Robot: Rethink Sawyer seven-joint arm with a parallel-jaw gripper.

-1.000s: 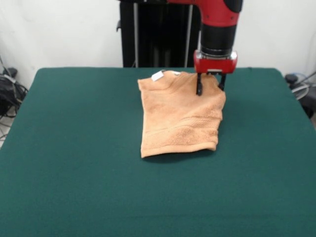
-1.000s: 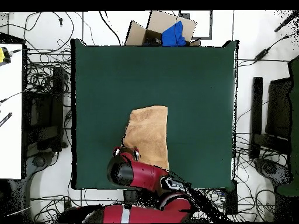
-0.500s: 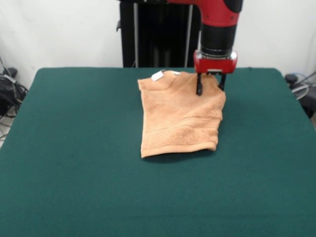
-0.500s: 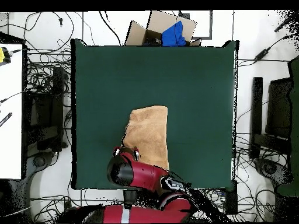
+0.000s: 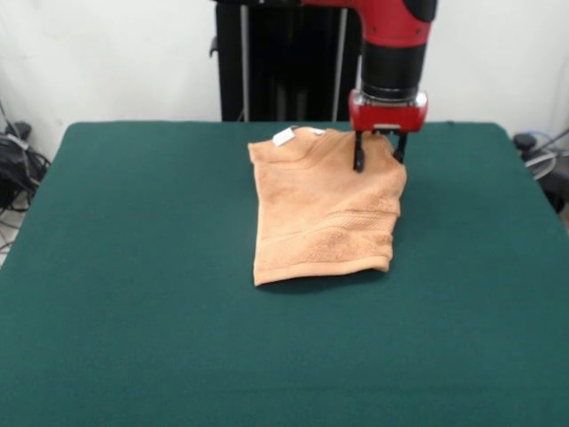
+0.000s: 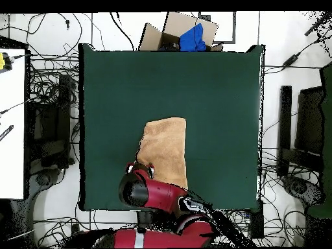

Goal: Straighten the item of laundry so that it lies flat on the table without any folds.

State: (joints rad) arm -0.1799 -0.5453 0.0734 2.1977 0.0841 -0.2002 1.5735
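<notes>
We see a light orange-tan towel (image 5: 324, 209) with woven border bands running across its lower part and a small white tag (image 5: 284, 136) at its upper left edge. The counter (image 5: 133, 294) under it is a plain dark green. At the top of the frame the arm (image 5: 391, 44) is red and black, ending in a red block with thin black jaws. Overhead, a blue cloth (image 6: 192, 39) sits in a brown cardboard box (image 6: 155, 35).

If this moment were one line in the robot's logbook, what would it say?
towel: folded, far half of table | gripper: open, fingers at towel's far corner | not flat yet
</notes>
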